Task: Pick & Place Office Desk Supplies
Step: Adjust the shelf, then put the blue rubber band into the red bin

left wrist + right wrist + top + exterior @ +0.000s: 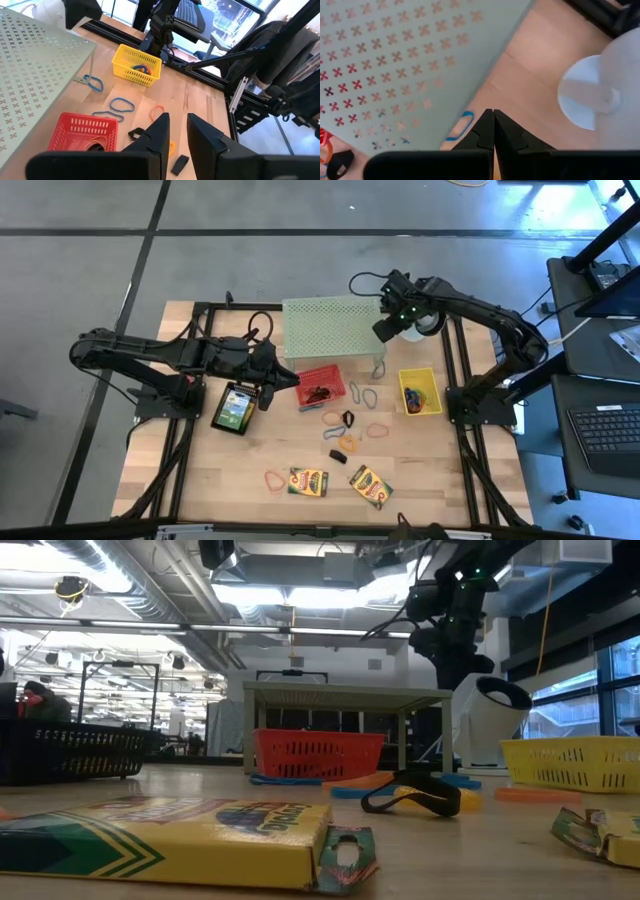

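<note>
A: Well, from above the left hand (285,380) hangs beside the red basket (322,386), just right of a blue-and-green pack (235,408) lying in a black tray. Is it gripping anything?

B: The left wrist view shows its fingers (161,132) a little apart with only air between them, so nothing is held. That view also catches blue bands inside the yellow basket (137,65), which the overhead shot barely resolves.

A: And the right hand (385,328)?

B: Clenched on nothing; its wrist view shows the two fingers (485,131) pressed together above the far right edge of the pale green mesh stand (395,60), with the white lamp-like device (592,95) close by.

A: The overhead view gives the rest: two crayon boxes (308,481) near the front of the worktop (200,480), loose rubber bands (362,396) and clips (338,456) between the baskets.

B: The low view adds what none of the others do: the nearest box (170,840) has its end flap torn open.
</note>
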{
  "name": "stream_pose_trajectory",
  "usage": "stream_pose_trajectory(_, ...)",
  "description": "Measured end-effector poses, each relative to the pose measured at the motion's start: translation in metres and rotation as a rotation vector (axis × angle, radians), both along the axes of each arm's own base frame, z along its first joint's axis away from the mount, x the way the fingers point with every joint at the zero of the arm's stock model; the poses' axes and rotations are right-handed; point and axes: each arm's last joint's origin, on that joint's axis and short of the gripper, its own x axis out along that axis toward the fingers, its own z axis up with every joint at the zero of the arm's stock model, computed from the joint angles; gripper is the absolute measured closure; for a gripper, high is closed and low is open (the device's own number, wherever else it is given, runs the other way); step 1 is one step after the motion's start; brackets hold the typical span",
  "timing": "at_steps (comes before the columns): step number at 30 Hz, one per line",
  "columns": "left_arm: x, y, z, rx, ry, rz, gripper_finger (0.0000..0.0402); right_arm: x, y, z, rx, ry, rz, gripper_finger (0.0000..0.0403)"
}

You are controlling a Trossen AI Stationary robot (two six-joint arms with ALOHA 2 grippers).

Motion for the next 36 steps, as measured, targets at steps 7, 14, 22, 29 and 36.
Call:
stream_pose_trajectory(7, 0.000, 0.000, 0.000, 0.000, -0.004, 0.000, 0.0341, 0.008, -0.001, -0.009, 0.038, -0.006, 0.021, 0.0403)
stream_pose_trajectory(14, 0.000, 0.000, 0.000, 0.001, -0.004, 0.001, 0.0341, 0.014, 0.002, -0.008, 0.042, -0.057, 0.046, 0.0403)
stream_pose_trajectory(22, 0.000, 0.000, 0.000, 0.002, -0.004, 0.000, 0.0341, 0.021, 0.003, -0.006, 0.062, -0.136, 0.054, 0.0403)
stream_pose_trajectory(29, 0.000, 0.000, 0.000, 0.000, -0.004, -0.006, 0.0341, 0.019, 0.005, -0.007, 0.036, -0.084, 0.074, 0.0400)
stream_pose_trajectory(36, 0.000, 0.000, 0.000, 0.011, 0.003, -0.020, 0.0341, 0.005, 0.014, -0.003, 0.041, 0.032, 0.171, 0.0364)
